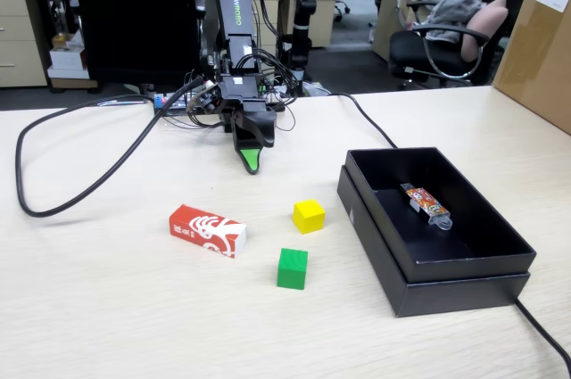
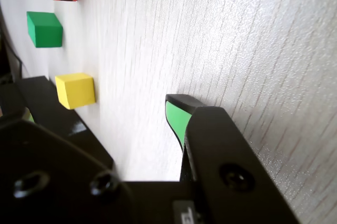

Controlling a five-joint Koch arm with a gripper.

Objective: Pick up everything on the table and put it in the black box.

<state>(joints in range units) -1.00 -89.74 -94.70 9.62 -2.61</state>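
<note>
Office desks sit behind your beige table. Frame centre: yellow cube, green cube, red carton, close-set. Your gripper hangs empty, opening unclear; it may knock neighbours before reaching the black box.

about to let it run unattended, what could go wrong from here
1. The yellow cube and green cube sit close together, so reaching for one may knock the other.
2. The red carton lies at an angle and is longer; the gripper might grip it badly.
3. The thick cable loops across the table and could snag.
</note>
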